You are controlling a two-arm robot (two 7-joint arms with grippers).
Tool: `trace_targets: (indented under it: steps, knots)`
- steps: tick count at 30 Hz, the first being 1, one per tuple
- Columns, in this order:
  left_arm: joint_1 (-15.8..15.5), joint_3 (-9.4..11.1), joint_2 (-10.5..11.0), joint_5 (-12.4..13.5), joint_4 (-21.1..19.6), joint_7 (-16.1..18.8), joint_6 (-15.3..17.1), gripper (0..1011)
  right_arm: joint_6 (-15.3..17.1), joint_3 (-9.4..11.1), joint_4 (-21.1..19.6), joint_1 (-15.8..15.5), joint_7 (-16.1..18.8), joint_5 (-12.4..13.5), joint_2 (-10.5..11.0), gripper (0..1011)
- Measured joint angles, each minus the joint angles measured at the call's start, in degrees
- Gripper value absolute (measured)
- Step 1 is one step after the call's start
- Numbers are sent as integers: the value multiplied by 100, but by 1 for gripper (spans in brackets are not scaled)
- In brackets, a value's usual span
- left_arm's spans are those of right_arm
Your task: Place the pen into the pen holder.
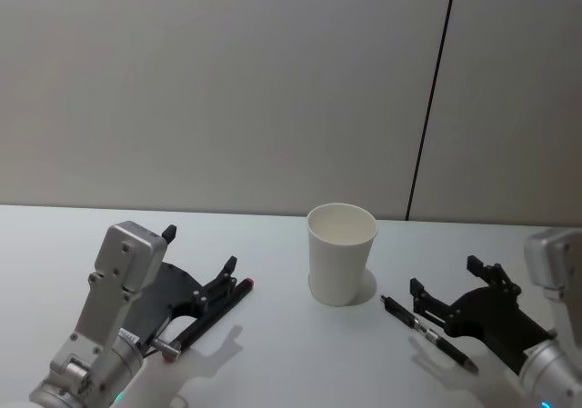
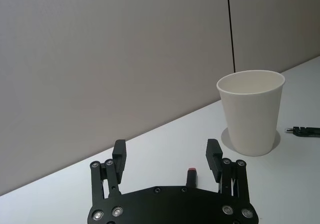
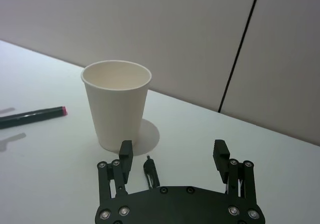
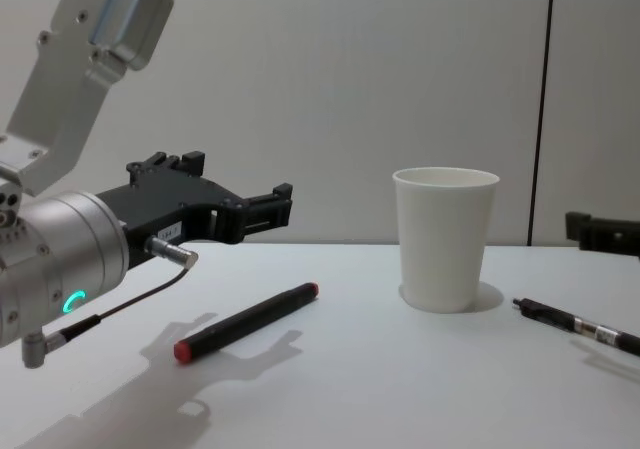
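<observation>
The pen holder, a white paper cup (image 1: 341,253) (image 4: 445,239), stands upright in the middle of the white table. A black marker with red ends (image 1: 195,331) (image 4: 245,321) lies to its left. My left gripper (image 1: 200,249) (image 2: 166,149) hovers open above the marker, whose red tip (image 2: 191,171) shows between the jaws. Right of the cup lies a slim black pen (image 1: 427,333) (image 4: 575,327). My right gripper (image 1: 446,276) (image 3: 173,148) is open just over that pen (image 3: 149,169), with nothing held.
The white table (image 1: 300,363) runs back to a grey wall with a dark vertical seam (image 1: 432,99). Bare table surface lies in front of the cup and between the two pens.
</observation>
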Motion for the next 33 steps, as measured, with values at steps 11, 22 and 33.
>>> trace_targets:
  steps: [11, 22, 33]
  knots:
    - [0, 0, 0, 0, 0, 0, 0, 1003, 598, -259, 301, 479, 332, -164, 112, 1001]
    - [0, 0, 0, 0, 0, 0, 0, 1003, 1070, -374, 479, 692, 518, -240, 184, 1001]
    - [0, 0, 0, 0, 0, 0, 0, 1003, 1440, -449, 659, 863, 710, -263, 192, 1001]
